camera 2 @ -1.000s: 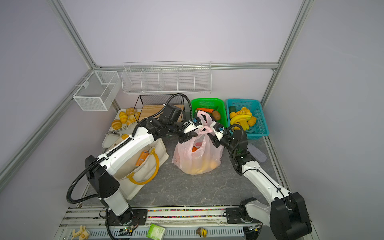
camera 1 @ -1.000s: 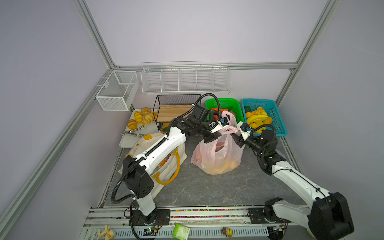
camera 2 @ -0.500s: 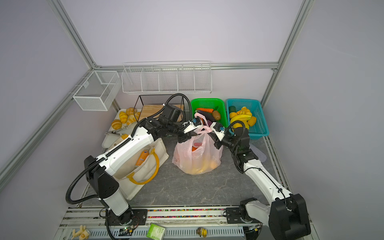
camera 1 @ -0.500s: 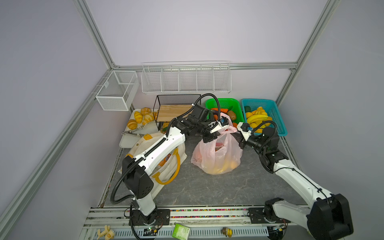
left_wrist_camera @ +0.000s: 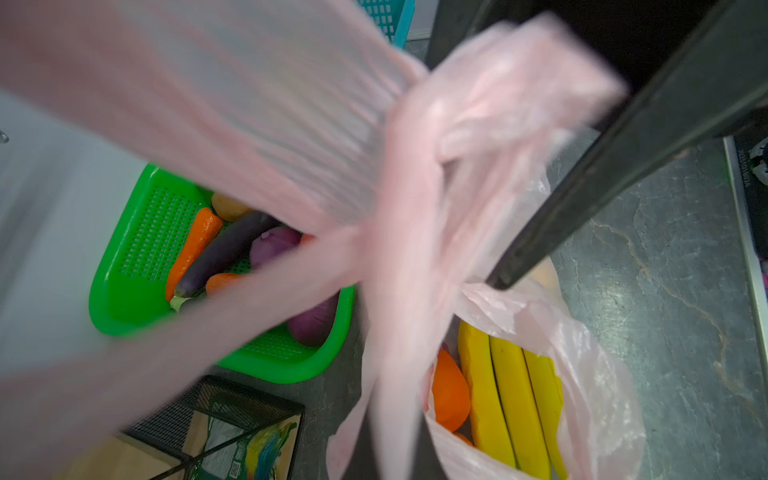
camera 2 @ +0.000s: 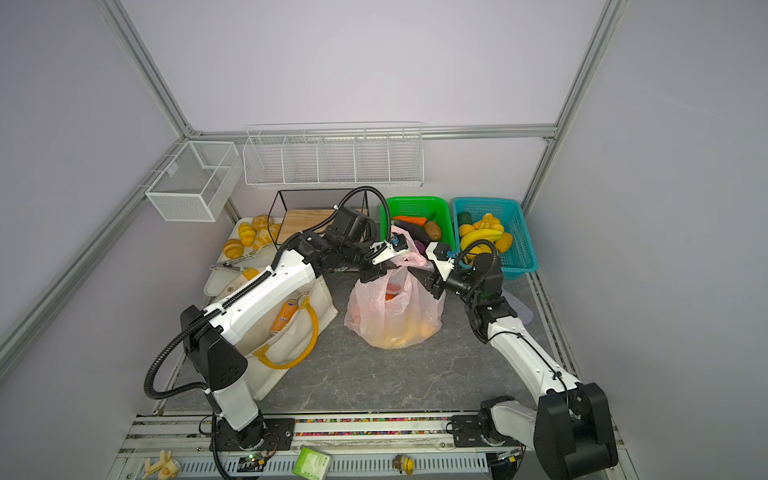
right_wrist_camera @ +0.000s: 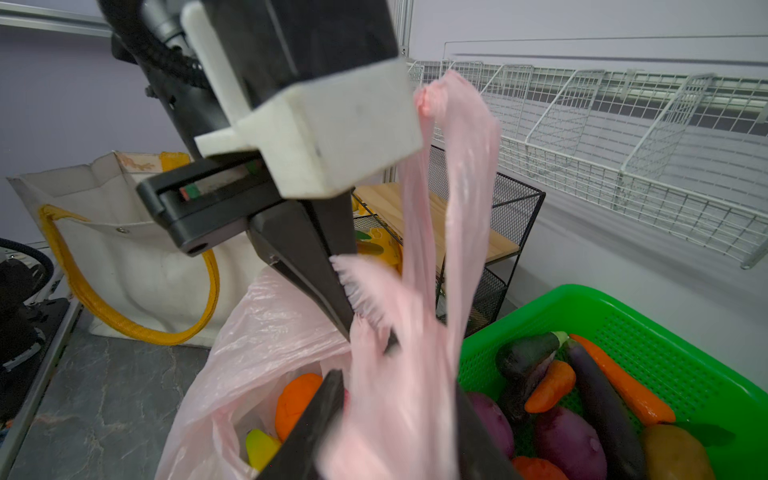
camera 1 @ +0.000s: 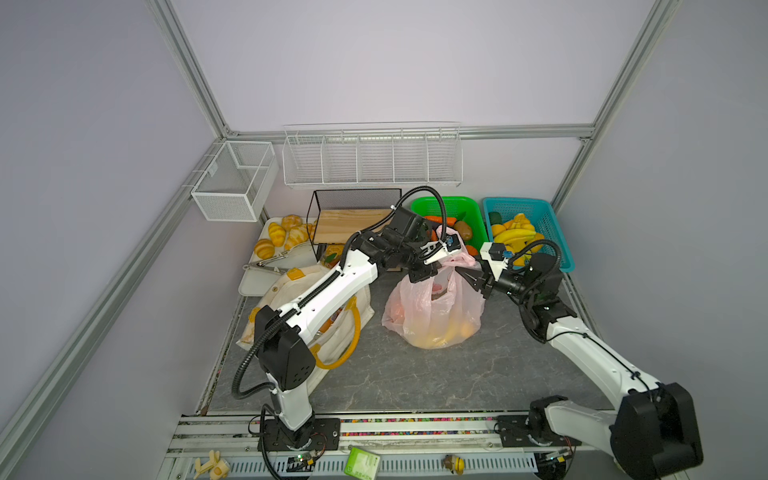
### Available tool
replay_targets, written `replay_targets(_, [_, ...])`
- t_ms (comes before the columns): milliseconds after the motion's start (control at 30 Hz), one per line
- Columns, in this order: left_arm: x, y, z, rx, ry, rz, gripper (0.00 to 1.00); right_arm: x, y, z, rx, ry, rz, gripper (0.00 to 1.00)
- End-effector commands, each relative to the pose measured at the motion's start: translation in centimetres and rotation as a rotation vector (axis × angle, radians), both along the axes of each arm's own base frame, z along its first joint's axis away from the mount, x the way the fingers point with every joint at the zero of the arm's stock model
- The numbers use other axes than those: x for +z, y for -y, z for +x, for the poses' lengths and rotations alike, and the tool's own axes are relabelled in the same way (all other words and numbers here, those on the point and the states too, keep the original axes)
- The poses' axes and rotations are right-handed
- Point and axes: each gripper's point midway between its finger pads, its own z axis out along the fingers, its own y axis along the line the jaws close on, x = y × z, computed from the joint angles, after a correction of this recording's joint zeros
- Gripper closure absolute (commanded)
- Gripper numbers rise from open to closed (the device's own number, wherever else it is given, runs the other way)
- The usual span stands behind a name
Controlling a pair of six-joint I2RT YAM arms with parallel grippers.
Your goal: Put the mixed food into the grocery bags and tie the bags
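Pink plastic bag: stands on the tabletop directly below and between the two tools, mouth up. Contents seen under the left tool: yellow bananas, one round orange fruit. Left tool: jaws fully closed, pinching the gathered film of one handle just above the bag's mouth, apparently to keep the limp plastic raised and taut as an anchor for knotting. Free handle loop: rises past the left tool's side, slack. Right tool: faces the left tool across the bag's neck, jaws part-way apart with blurred pink film between them, clamping nothing that can be made out; likely placed to take the loop and draw it across. Knot: cannot tell whether any is formed. Canvas tote: behind the left tool, well apart from the right tool; orange soda can inside, yellow handles untied. Green basket: just beyond both tools, holding vegetables, not wanted.
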Motion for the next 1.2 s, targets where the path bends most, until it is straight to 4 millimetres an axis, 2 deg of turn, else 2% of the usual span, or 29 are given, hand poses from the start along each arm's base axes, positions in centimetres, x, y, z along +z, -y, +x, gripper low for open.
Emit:
replay_targets(0, [0.6,0.6,-0.2,-0.031,0.019,-0.002,1.0,0.2,-0.2,0.0,0.018,0.023,0.023,0.51])
replay_targets(133, [0.3,0.7,-0.2,-0.038,0.023,0.011,1.0,0.7,-0.1,0.4,0.004,0.028,0.053,0.47])
replay_targets(300, [0.0,0.7,-0.1,-0.04,0.033,0.029,1.0,1.2,-0.3,0.9,-0.001,0.018,0.084,0.47])
replay_targets(533, [-0.3,0.7,-0.1,-0.05,0.04,0.045,1.0,1.3,-0.5,1.5,-0.005,0.0,0.101,0.55])
replay_targets(600, [-0.4,0.7,0.0,-0.05,0.045,0.049,1.0,1.3,-0.6,1.5,-0.003,-0.007,0.102,0.6])
replay_targets(733, [-0.6,0.5,0.4,-0.03,0.055,0.061,1.0,1.1,-0.6,1.6,-0.008,-0.011,0.096,0.79])
replay_targets(833, [-0.4,0.3,0.8,-0.001,0.064,0.064,1.0,0.8,-0.5,1.6,-0.014,-0.015,0.082,0.86])
replay_targets(900, [0.2,0.0,0.9,0.022,0.069,0.054,0.91,0.6,-0.3,1.5,-0.025,-0.016,0.068,0.9])
replay_targets(967, [0.8,-0.4,0.8,0.041,0.06,0.032,0.76,0.4,-0.2,1.3,-0.033,-0.017,0.061,0.93])
replay_targets(1033, [1.3,-0.7,0.3,0.034,0.035,-0.009,0.66,0.4,-0.2,0.9,-0.022,-0.018,0.062,0.93])
replay_targets(1067, [1.5,-1.0,0.0,0.029,0.014,-0.038,0.57,0.3,-0.2,0.7,-0.015,-0.023,0.061,0.93])
replay_targets(1167, [3.2,-1.9,-0.7,0.004,-0.06,-0.16,0.39,0.0,-0.3,-0.1,-0.003,-0.026,0.051,0.93])
